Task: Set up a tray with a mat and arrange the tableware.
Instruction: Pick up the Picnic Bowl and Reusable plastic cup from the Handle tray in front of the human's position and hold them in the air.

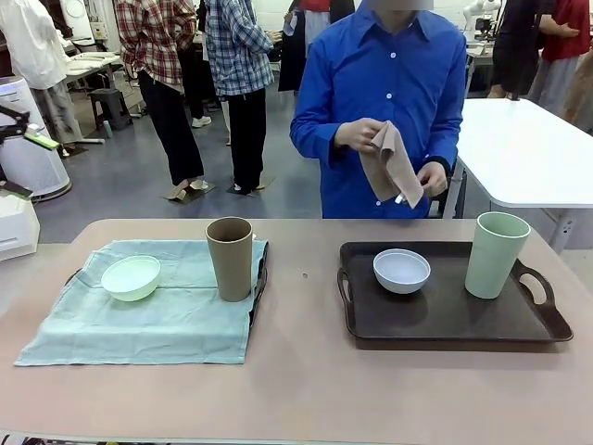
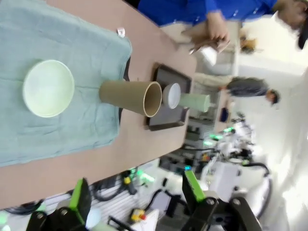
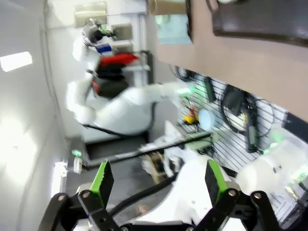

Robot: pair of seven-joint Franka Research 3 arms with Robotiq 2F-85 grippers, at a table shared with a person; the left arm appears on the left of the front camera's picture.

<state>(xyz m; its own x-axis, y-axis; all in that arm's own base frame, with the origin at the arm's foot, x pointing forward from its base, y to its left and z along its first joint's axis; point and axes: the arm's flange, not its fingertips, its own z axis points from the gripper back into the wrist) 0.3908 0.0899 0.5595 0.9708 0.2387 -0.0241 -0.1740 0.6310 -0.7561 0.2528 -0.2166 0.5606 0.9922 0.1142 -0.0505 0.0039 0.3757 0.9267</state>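
Your left gripper [image 2: 134, 192] and right gripper [image 3: 158, 178] gaped wide and empty; the brown cup [image 1: 230, 258] — light, stiff, tippy, probably best pinched by its rim — stood on the green mat [image 1: 176, 315] at 3 o'clock from the mint green bowl [image 1: 131, 277].

**Colours at the bench**

The bench [image 1: 306, 389] is plain tan, the mat [image 1: 148, 320] pale teal and unpatterned, the tray [image 1: 445, 320] dark brown. There is a mint bowl [image 1: 131, 277], a white bowl [image 1: 401, 270], a brown cup [image 1: 230, 258] and a pale green cup [image 1: 497, 254]. The person's shirt [image 1: 394, 83] is bright blue, the cloth [image 1: 389, 165] beige. The left hand [image 2: 134, 179] and right hand [image 3: 158, 166] are black, tipped green.
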